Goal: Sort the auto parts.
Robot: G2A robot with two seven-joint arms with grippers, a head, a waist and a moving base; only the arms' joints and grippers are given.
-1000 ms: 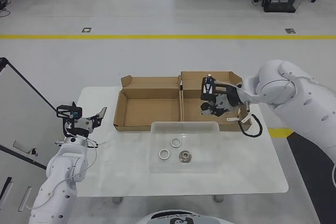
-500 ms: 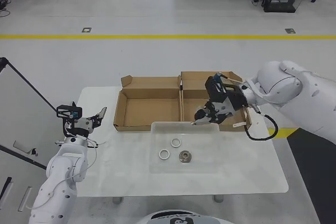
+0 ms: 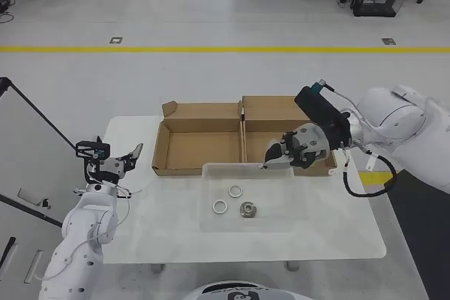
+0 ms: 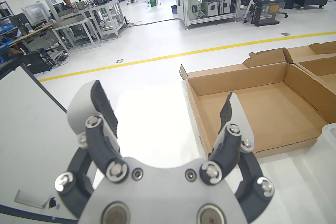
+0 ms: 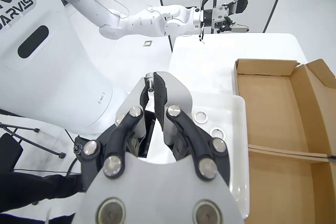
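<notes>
White table top point(image 3: 322, 225) with rounded corners carries all the things, and on the part of it nearest to the robot stands a clear rectangular plastic tray point(image 3: 274, 217). Inside this tray, towards its left half, lies a thin white ring point(image 3: 220, 206). Just beside it is a round grey metal part point(image 3: 246, 209) with a hole in the middle, and a second white ring point(image 3: 235, 192) lies a little farther back, near both of them. Over the far rim of the tray, close to the front wall of the right box, hangs the right gripper point(image 3: 268, 158). Its fingers are pressed together on a small silver threaded metal piece point(image 5: 149, 81), whose end stands out a little beyond the fingertips. At the left edge of the table, well apart from the tray, the left gripper point(image 4: 162, 89) hangs above the surface with its fingers spread wide. Behind the tray stand two shallow boxes with their flaps up, touching side by side: the left brown cardboard box point(image 3: 199, 150) and the right brown cardboard box point(image 3: 256, 142). Beyond the table is the pale grey floor point(image 3: 210, 82), and a yellow line point(image 3: 210, 49) runs across it.
</notes>
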